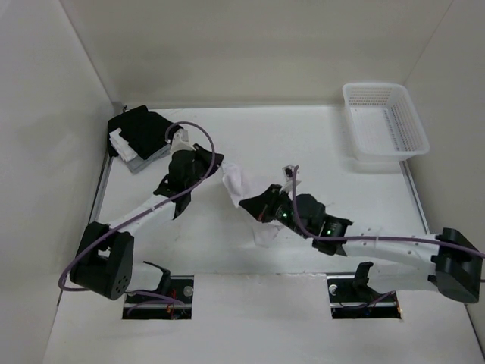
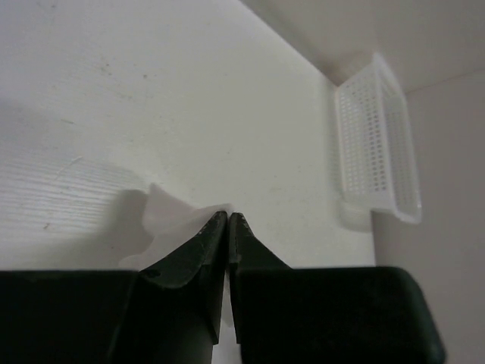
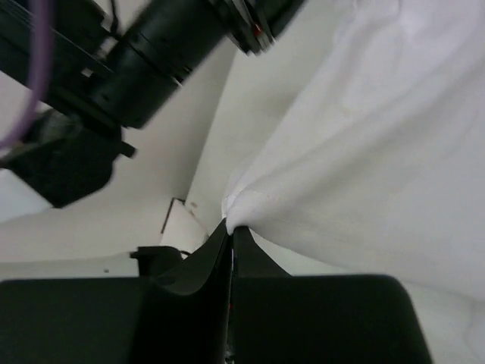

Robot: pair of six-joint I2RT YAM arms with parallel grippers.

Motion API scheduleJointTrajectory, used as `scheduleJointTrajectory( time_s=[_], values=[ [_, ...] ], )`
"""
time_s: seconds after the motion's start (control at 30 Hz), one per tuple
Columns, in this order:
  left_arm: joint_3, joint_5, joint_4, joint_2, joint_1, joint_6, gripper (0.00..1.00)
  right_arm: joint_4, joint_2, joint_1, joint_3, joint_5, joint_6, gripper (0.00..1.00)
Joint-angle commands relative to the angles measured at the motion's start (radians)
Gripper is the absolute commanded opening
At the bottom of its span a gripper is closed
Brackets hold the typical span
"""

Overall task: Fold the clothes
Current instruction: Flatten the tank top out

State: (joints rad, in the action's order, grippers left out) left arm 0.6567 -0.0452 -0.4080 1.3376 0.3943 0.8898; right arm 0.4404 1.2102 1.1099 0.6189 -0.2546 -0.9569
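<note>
In the middle of the table (image 1: pixel 356 186), the clothes (image 1: pixel 233 182) stretch as a crumpled white strip between the two arms. The left gripper (image 2: pixel 229 218) has its fingers pressed together on a thin edge at the far end of the cloth. The right gripper (image 3: pixel 231 226) pinches a fold at the near end. A white mesh basket (image 1: pixel 383 121) sits far right and a black bundle (image 1: pixel 140 130) far left.

You have no text, label, brand, number or sign to read in any of the three views. The clothes (image 1: pixel 235 182) show plain white cloth without print, and the mesh basket (image 1: pixel 415 125) carries no lettering you can make out.
</note>
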Motion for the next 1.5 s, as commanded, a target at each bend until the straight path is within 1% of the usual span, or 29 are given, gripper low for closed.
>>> scheduleJointTrajectory(
  time_s=[0.0,0.1,0.17,0.27,0.33,0.37,0.47,0.53,0.6,0.67,0.7,0.77,0.8,0.87,0.93,1.0,1.1,1.17,1.2,1.23,1.27,1.3,1.33,1.37,1.4,1.43,1.47],
  values=[
    [0.099,0.103,-0.063,-0.063,-0.033,0.147,0.03,-0.135,-0.115,-0.086,0.131,0.018,0.154,0.03],
    [0.265,0.119,-0.061,-0.022,-0.030,0.190,0.03,-0.186,-0.144,-0.217,0.260,0.072,0.236,0.03],
    [0.418,0.123,-0.049,0.046,-0.019,0.196,0.02,-0.213,-0.146,-0.320,0.362,0.125,0.271,0.03],
    [0.642,0.159,0.018,0.138,-0.005,0.202,0.01,-0.271,-0.127,-0.469,0.548,0.237,0.293,0.03],
    [0.777,0.176,0.057,0.173,0.007,0.195,0.01,-0.317,-0.098,-0.535,0.681,0.306,0.296,0.03],
    [0.820,0.177,0.069,0.175,0.008,0.190,0.01,-0.347,-0.086,-0.557,0.746,0.336,0.297,0.03],
    [0.876,0.159,0.087,0.132,0.010,0.144,0.01,-0.411,-0.077,-0.571,0.866,0.367,0.325,0.03],
    [0.822,0.134,0.083,0.074,0.004,0.118,0.02,-0.422,-0.096,-0.546,0.851,0.367,0.345,0.04],
    [0.712,0.099,0.069,0.002,-0.001,0.104,0.02,-0.417,-0.130,-0.511,0.764,0.365,0.349,0.04],
    [0.570,0.068,0.035,-0.063,-0.010,0.095,0.03,-0.404,-0.167,-0.482,0.646,0.354,0.340,0.04],
    [0.466,0.058,0.008,-0.095,-0.019,0.103,0.04,-0.388,-0.185,-0.451,0.569,0.345,0.328,0.05],
    [0.326,0.054,-0.032,-0.121,-0.045,0.124,0.05,-0.371,-0.201,-0.392,0.468,0.339,0.322,0.05],
    [0.237,0.064,-0.054,-0.126,-0.067,0.148,0.06,-0.365,-0.192,-0.344,0.415,0.333,0.314,0.05],
    [0.099,0.079,-0.090,-0.121,-0.122,0.205,0.06,-0.376,-0.141,-0.251,0.363,0.324,0.320,0.06],
    [-0.036,0.114,-0.165,-0.101,-0.195,0.257,0.06,-0.370,-0.025,-0.163,0.331,0.327,0.319,0.06],
    [-0.122,0.136,-0.234,-0.069,-0.264,0.271,0.08,-0.370,0.102,-0.111,0.346,0.334,0.308,0.06],
    [-0.209,0.180,-0.284,-0.026,-0.370,0.276,0.17,-0.358,0.347,-0.002,0.435,0.359,0.276,0.08],
    [-0.264,0.206,-0.302,-0.025,-0.442,0.268,0.25,-0.356,0.480,0.062,0.511,0.373,0.261,0.13],
    [-0.302,0.223,-0.296,-0.041,-0.496,0.256,0.31,-0.368,0.532,0.087,0.556,0.389,0.261,0.19],
    [-0.321,0.235,-0.293,-0.060,-0.525,0.248,0.33,-0.371,0.546,0.096,0.570,0.396,0.261,0.26],
    [-0.339,0.245,-0.287,-0.081,-0.545,0.241,0.33,-0.370,0.543,0.100,0.571,0.399,0.264,0.33],
    [-0.353,0.251,-0.273,-0.106,-0.556,0.232,0.33,-0.365,0.523,0.100,0.558,0.399,0.267,0.39],
    [-0.367,0.252,-0.246,-0.144,-0.559,0.218,0.33,-0.361,0.482,0.098,0.527,0.393,0.270,0.42],
    [-0.379,0.248,-0.180,-0.203,-0.527,0.172,0.28,-0.345,0.397,0.063,0.459,0.378,0.276,0.43],
    [-0.381,0.237,-0.131,-0.240,-0.489,0.135,0.25,-0.332,0.338,0.035,0.403,0.365,0.280,0.41],
    [-0.381,0.217,-0.055,-0.285,-0.440,0.083,0.20,-0.318,0.271,-0.006,0.337,0.341,0.279,0.31],
    [-0.381,0.209,-0.034,-0.294,-0.426,0.072,0.19,-0.313,0.249,-0.018,0.315,0.334,0.274,0.28]
  ],
)
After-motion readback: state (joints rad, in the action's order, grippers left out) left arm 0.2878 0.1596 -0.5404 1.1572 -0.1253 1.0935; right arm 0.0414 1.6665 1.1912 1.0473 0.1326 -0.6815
